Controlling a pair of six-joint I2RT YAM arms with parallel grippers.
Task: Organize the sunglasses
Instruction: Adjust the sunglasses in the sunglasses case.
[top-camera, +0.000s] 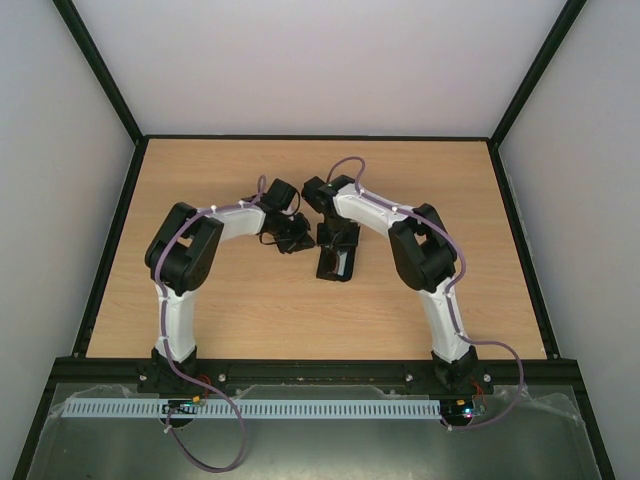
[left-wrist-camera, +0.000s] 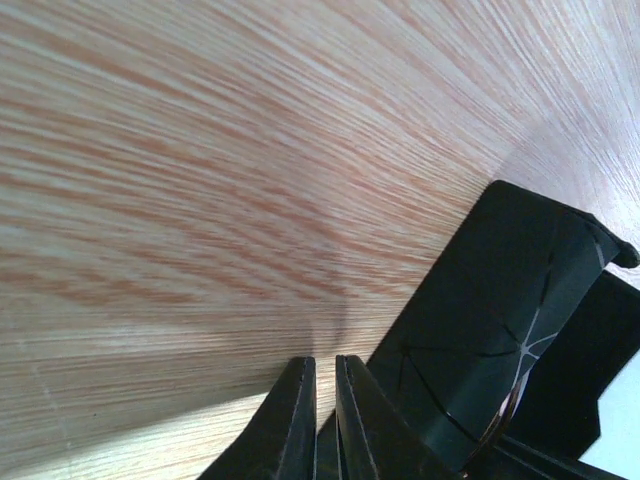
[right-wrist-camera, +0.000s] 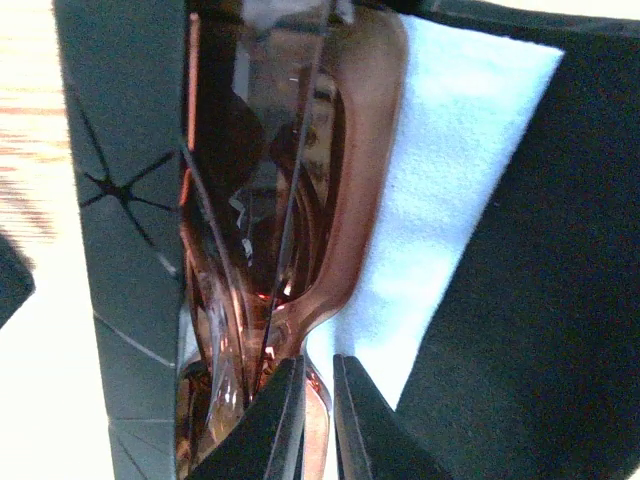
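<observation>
The brown sunglasses (right-wrist-camera: 300, 180) lie folded inside the open black case (right-wrist-camera: 120, 130), on the light blue cloth (right-wrist-camera: 450, 150). My right gripper (right-wrist-camera: 318, 360) is closed down to a thin gap on the bridge of the sunglasses. In the top view it (top-camera: 337, 243) hangs over the case (top-camera: 335, 266) at the table's middle. My left gripper (left-wrist-camera: 325, 362) is nearly shut at the case's (left-wrist-camera: 500, 310) left edge, with a dark strip of the case between its fingers. In the top view it (top-camera: 296, 240) sits just left of the case.
The wooden table (top-camera: 240, 310) has a black raised rim (top-camera: 110, 250) along its sides. Both arms bend inward and meet at the middle, their grippers close together. A white cable duct (top-camera: 250, 408) runs along the near edge.
</observation>
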